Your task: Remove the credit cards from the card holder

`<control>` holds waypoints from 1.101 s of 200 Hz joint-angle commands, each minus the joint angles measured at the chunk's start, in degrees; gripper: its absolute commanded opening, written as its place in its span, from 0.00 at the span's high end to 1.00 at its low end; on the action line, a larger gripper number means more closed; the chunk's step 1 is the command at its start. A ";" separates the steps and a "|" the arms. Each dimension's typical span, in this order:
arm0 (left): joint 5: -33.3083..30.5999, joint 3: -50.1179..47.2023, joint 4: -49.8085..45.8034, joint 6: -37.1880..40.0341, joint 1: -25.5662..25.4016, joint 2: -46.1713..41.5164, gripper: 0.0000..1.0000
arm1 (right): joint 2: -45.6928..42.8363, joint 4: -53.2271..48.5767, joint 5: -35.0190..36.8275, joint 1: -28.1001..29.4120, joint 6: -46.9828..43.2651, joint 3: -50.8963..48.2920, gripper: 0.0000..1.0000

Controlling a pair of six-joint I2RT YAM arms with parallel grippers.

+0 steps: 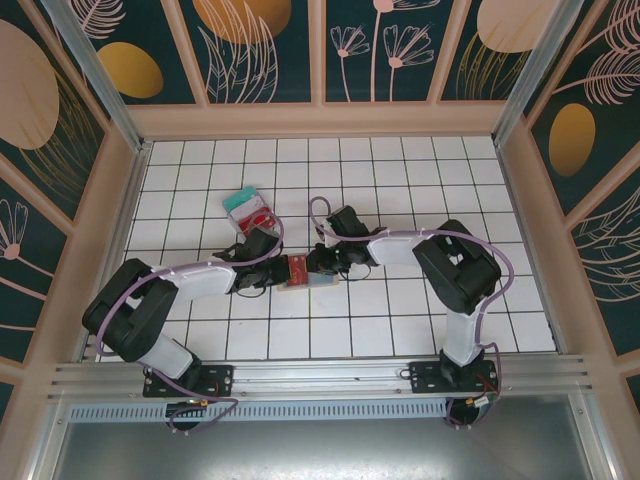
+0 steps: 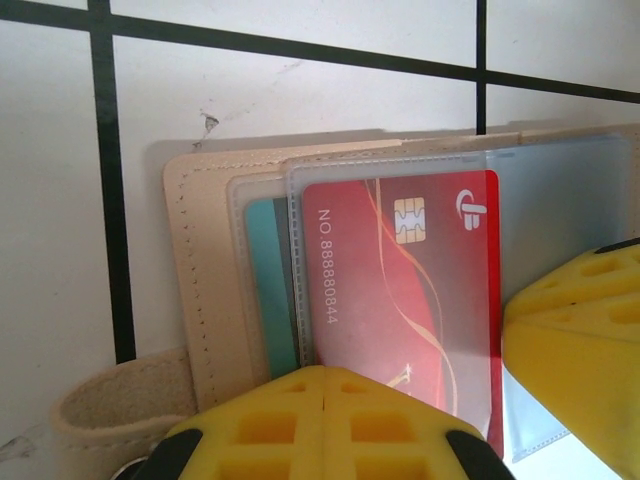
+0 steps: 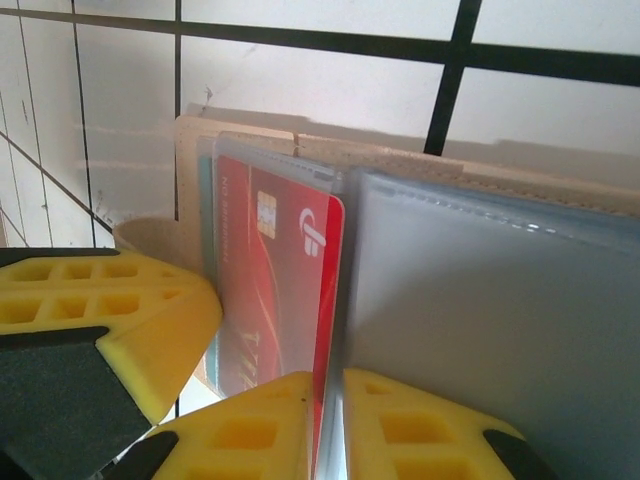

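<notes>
The tan card holder (image 1: 305, 272) lies open on the tiled table between both grippers. A red credit card (image 2: 400, 290) sits in a clear sleeve, with a teal card (image 2: 268, 290) showing as a strip behind it, to its left. My left gripper (image 2: 325, 375) is shut, its tips resting on the red card's sleeve at the holder's near edge. My right gripper (image 3: 330, 378) stands over the holder's fold, jaws nearly together on the red card's (image 3: 270, 280) right edge and the edge of a sleeve (image 3: 480, 300). The tan cover (image 3: 480, 170) shows behind.
A teal and red item (image 1: 250, 207) lies on the white tiles behind the left gripper. The holder's strap loop (image 2: 110, 405) sticks out at its left corner. Patterned walls enclose the table on three sides.
</notes>
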 commanded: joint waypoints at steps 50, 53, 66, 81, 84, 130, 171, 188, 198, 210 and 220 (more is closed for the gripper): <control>0.66 -1.52 -2.54 0.18 0.16 1.95 0.96 | 2.12 -1.38 -1.52 0.62 -0.12 1.61 0.93; 0.65 -1.53 -2.54 0.16 0.13 1.90 0.96 | 1.98 -1.41 -1.41 0.62 -0.12 1.54 0.94; 0.57 -1.61 -2.54 0.14 0.10 1.80 0.96 | 1.56 -1.28 -1.17 0.58 -0.21 1.49 1.00; 0.40 -1.61 -2.71 0.15 0.16 1.84 0.96 | 1.10 -1.52 -0.86 0.54 -0.29 1.30 1.00; 0.38 -1.66 -2.79 0.16 0.17 1.85 0.97 | 1.00 -1.54 -0.74 0.54 -0.29 1.26 1.00; -2.13 -1.53 -5.21 -0.16 0.17 2.45 1.00 | -1.07 -1.37 0.09 -0.99 -0.29 -1.18 1.00; -2.32 -2.31 -5.24 -0.49 0.17 2.59 1.00 | -3.25 -1.32 0.37 -2.31 -0.56 -3.34 1.00; -2.35 -2.34 -5.27 -0.47 0.14 2.64 1.00 | -3.89 -1.15 0.20 -2.73 -0.56 -4.28 1.00; -2.16 -2.26 -5.18 -0.42 0.17 2.59 1.00 | -3.95 -1.20 -0.04 -2.96 -0.78 -4.56 1.00; -2.21 -2.32 -5.18 -0.46 0.16 2.59 1.00 | -4.19 -1.31 0.09 -3.07 -0.82 -4.80 1.00; -2.20 -2.40 -5.18 -0.39 0.11 2.52 1.00 | -4.62 -1.25 0.02 -3.20 -0.91 -5.19 1.00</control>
